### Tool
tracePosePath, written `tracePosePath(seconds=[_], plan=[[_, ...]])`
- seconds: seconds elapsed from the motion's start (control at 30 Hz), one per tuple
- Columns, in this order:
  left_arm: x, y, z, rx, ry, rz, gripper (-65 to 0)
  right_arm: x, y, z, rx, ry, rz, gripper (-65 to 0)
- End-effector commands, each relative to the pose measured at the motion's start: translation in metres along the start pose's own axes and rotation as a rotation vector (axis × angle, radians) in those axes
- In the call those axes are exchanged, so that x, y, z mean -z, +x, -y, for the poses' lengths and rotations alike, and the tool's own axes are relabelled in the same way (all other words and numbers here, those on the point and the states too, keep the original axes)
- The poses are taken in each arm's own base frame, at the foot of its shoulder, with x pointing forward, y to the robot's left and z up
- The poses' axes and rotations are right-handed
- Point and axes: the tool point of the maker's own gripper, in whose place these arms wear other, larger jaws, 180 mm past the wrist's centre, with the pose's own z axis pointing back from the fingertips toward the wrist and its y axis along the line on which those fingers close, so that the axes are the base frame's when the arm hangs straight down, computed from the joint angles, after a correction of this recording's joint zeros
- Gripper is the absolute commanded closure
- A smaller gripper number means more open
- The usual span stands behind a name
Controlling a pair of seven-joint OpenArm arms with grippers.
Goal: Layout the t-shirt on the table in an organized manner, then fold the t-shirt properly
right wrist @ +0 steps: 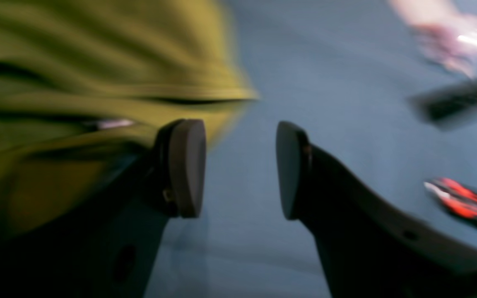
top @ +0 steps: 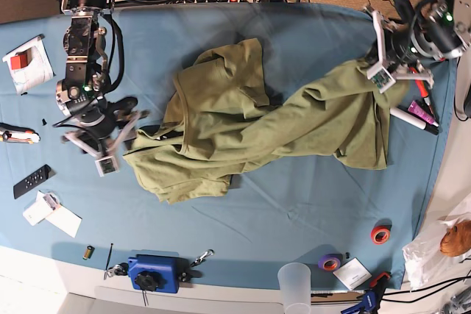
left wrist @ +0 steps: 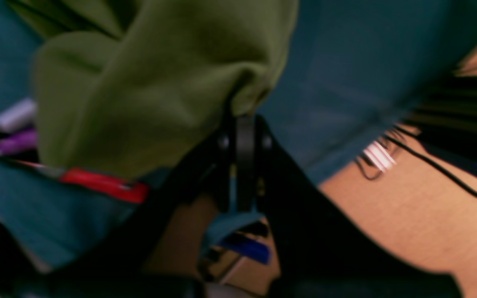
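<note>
The olive-green t-shirt (top: 243, 123) lies crumpled across the middle of the teal table (top: 294, 196), one end stretched toward the right edge. My left gripper (top: 370, 62) is shut on that stretched end. In the left wrist view the jaws (left wrist: 244, 120) pinch a bunch of the green cloth (left wrist: 151, 82), which hangs from them above the table. My right gripper (top: 126, 126) stands open just off the shirt's left edge. The right wrist view is blurred; only bare table shows between the pads (right wrist: 238, 165), and the shirt (right wrist: 77, 82) is beside the left pad (right wrist: 186, 165).
Markers (top: 419, 112) lie by the right edge under the lifted cloth, among them a red marker (left wrist: 104, 184). A black remote (top: 32, 181) and an orange-handled tool (top: 18, 135) sit at the left. Red tape (top: 380, 234), purple tape (top: 330, 262), a cup (top: 296, 284) and a blue tool (top: 154, 273) line the front.
</note>
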Motion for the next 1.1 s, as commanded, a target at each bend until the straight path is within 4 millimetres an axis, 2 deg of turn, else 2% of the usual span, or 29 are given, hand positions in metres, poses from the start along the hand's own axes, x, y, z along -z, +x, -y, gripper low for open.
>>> tracePosePath(seconds=[0.0,0.2,0.43,0.6,0.77,0.93,1.0,1.07], plan=[[-0.003,0.004,-0.001,0.006,0.014,0.023,0.0,-0.005,0.014,0.001,-0.009,0.022,0.042,-27.9],[0.000,0.005,0.000,-0.012,0.035,0.032,0.0,-0.014,0.002,-0.057,0.019,0.338,0.010,-27.9],[0.000,0.005,0.000,-0.013,0.035,0.033,0.0,-0.041,-0.035,-0.118,0.064,0.645,-0.052,-27.9],[0.000,0.006,0.000,-0.013,0.034,0.035,0.0,-0.048,-0.049,-0.129,0.069,0.688,-0.071,-27.9],[0.000,0.010,0.001,-0.015,0.029,0.060,0.0,-0.045,-0.040,-0.139,0.092,0.686,-0.025,-27.9],[0.000,0.010,0.001,-0.015,0.029,0.060,0.0,-0.041,-0.041,-0.155,0.072,0.682,-0.036,-27.8],[0.000,0.010,0.001,-0.015,0.029,0.060,0.0,-0.040,-0.040,-0.160,0.067,0.683,-0.034,-23.2],[0.000,0.010,0.001,-0.015,0.029,0.059,0.0,-0.038,-0.042,-0.163,0.067,0.672,-0.047,-11.9]])
